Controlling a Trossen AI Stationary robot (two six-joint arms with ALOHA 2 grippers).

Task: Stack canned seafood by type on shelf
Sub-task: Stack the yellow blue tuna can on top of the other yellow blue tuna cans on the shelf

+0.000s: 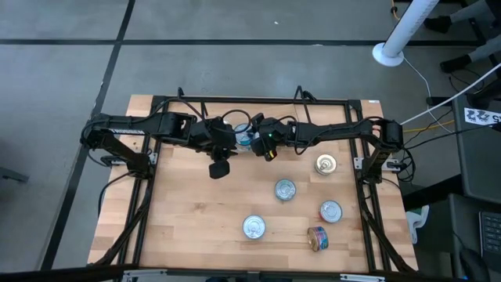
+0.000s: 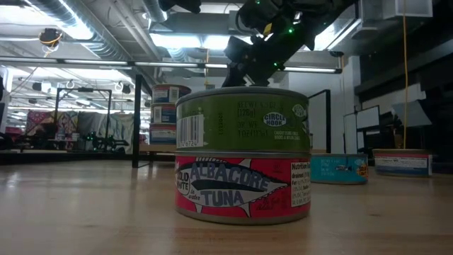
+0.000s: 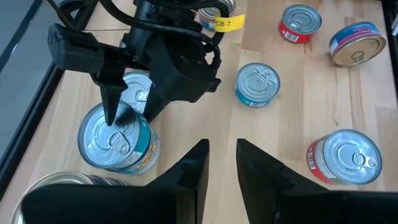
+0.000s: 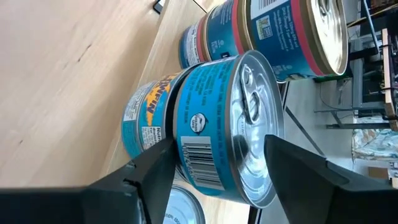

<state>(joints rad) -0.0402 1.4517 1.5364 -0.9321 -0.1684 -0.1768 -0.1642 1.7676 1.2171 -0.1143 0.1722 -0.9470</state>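
Near the worktop's far edge, about mid-width, a blue-label tin (image 4: 211,124) sits upright on a second blue tin, lid up, short axis vertical, so like goes on like. Right end effector (image 4: 214,168) straddles this top tin, fingers apart, one dark finger (image 4: 155,165) at each side; whether they touch the wall I cannot tell. My read: it is either just letting go or about to clamp. More blue-and-red tins (image 4: 273,31) stand stacked just beside, apparently on the shelf, whose board is hard to make out. Left end effector (image 3: 221,165) hangs near, fingers apart with a narrow gap, holding nothing, looking down on the right arm and the stack.

Unsorted cans lie toward the worktop's right side: gold-lid tin (image 1: 326,164), teal-sided tin (image 1: 285,189), red-sided tin (image 1: 330,211), all upright. One multicoloured tin (image 1: 317,239) lies on its side near the front edge, axis horizontal, likely to roll. Silver-lid tin (image 1: 253,227) tops a pair, green over red tuna.
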